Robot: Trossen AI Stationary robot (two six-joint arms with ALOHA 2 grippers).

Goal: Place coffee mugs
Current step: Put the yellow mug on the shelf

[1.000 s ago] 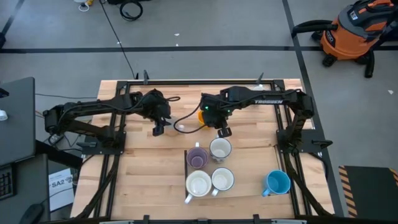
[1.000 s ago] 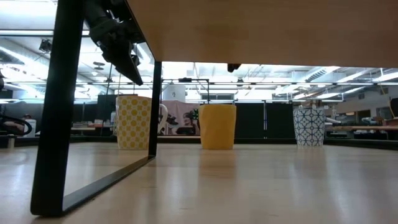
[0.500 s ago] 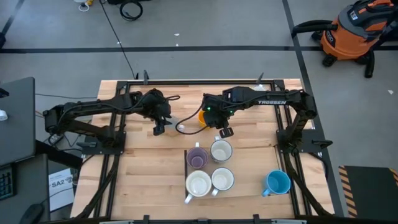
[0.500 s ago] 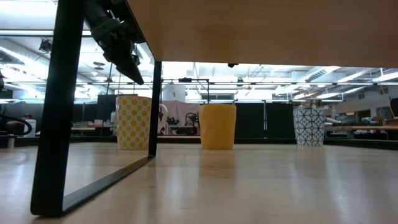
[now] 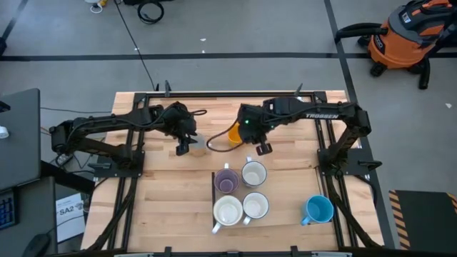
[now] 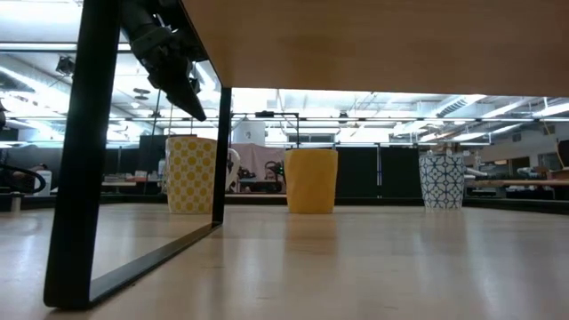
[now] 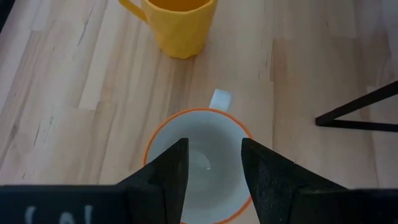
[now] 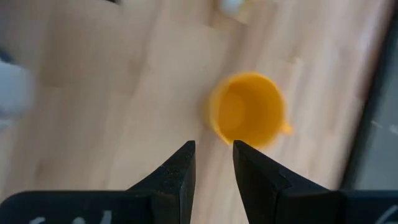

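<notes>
In the high view a purple mug [image 5: 227,180] and three white mugs [image 5: 253,173] [image 5: 228,211] [image 5: 255,205] stand grouped at the table's near middle. A blue mug [image 5: 318,210] stands near the right edge. An orange-yellow mug [image 5: 233,133] stands between the arms, and it also shows in the right wrist view [image 8: 249,115] and the left wrist view [image 7: 180,22]. My right gripper [image 5: 263,148] [image 8: 214,155] hangs open just right of it. My left gripper [image 5: 182,146] [image 7: 211,162] is open above an orange-rimmed, white-inside mug [image 7: 199,165], with a finger over each side of its mouth.
A thin black bar [image 5: 213,187] lies left of the purple mug. A black frame [image 5: 235,93] runs round the table, and a cable [image 5: 214,145] loops between the grippers. The low view shows three cups [image 6: 311,180] standing far off. Bare wood lies at the near left.
My right gripper has moved a little toward the table's right edge and upward, away from the white mug beside the purple one. This uncovers more of the orange-yellow mug in the high view. The mugs have stayed in place.
</notes>
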